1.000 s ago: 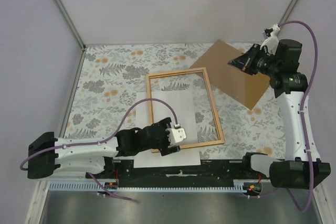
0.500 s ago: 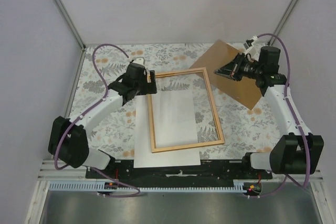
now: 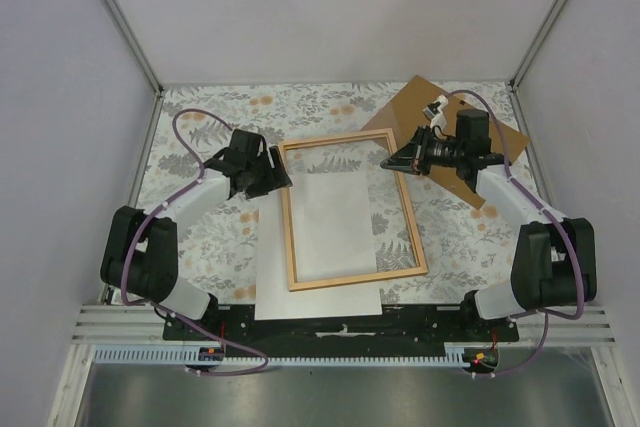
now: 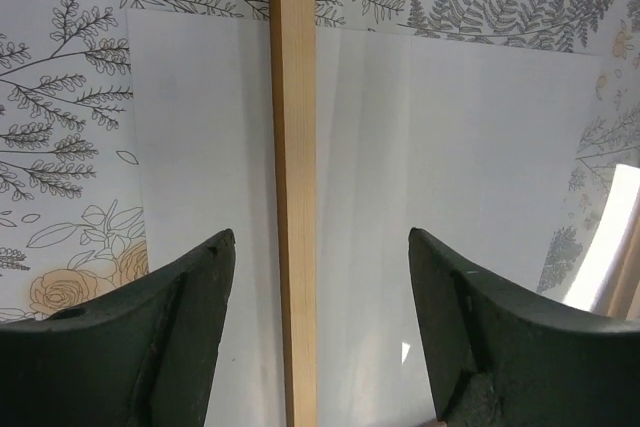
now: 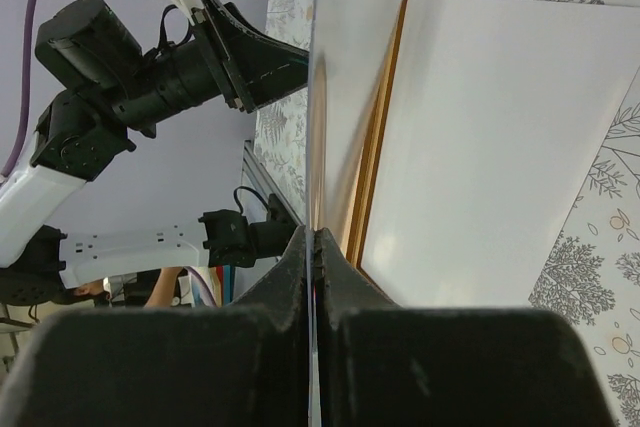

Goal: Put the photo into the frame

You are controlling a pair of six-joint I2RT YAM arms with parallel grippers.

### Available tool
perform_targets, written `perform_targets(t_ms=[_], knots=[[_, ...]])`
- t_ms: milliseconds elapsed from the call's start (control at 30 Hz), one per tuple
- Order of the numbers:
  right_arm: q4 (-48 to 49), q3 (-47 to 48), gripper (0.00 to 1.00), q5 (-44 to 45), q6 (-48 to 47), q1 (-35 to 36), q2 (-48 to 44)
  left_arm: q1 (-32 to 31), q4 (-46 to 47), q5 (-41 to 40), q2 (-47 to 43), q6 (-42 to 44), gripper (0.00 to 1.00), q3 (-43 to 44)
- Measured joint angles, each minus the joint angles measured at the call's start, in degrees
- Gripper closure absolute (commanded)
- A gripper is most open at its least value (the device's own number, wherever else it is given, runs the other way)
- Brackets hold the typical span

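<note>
At nine o'clock the left gripper (image 4: 320,247) stood wide open astride the left rail of the frame (image 3: 360,278). If it closed there, it might nip and crease the photo (image 3: 330,217) beneath. The photo lay white side up under the frame, its left and six o'clock edges poking out, so the frame enclosed only part of it. At two o'clock the right gripper (image 5: 313,239) pinched a thin clear pane (image 5: 345,67), which could slip if tilted.
</note>
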Motion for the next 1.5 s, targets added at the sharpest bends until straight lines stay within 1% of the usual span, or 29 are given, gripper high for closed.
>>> perform_targets(t_ms=[300,467,633,833,1133,1500], knots=[[10.27,-4.85,1.0,-0.04,4.35,1.46,2.32,4.98,0.22,1.9,0.0,0.07,0.39,-1.03],[14.34,-6.93,1.0,0.04,5.79,1.79,4.66,5.49,0.17,2.4,0.0,0.22,0.49,-2.12],[18.43,-8.57,1.0,0.04,8.26,1.84,7.26,5.49,0.55,3.54,0.98,0.28,0.52,-2.64],[20.87,-9.97,1.0,0.09,9.29,2.05,8.0,5.49,0.7,4.07,2.4,0.35,0.58,-4.02],[22.1,-14.03,1.0,1.44,9.88,2.1,7.19,5.49,1.38,5.66,3.82,0.35,0.6,-4.26],[23.63,-16.46,1.0,2.93,10.32,2.1,2.03,5.49,2.08,6.8,4.57,0.35,0.6,-4.28]])
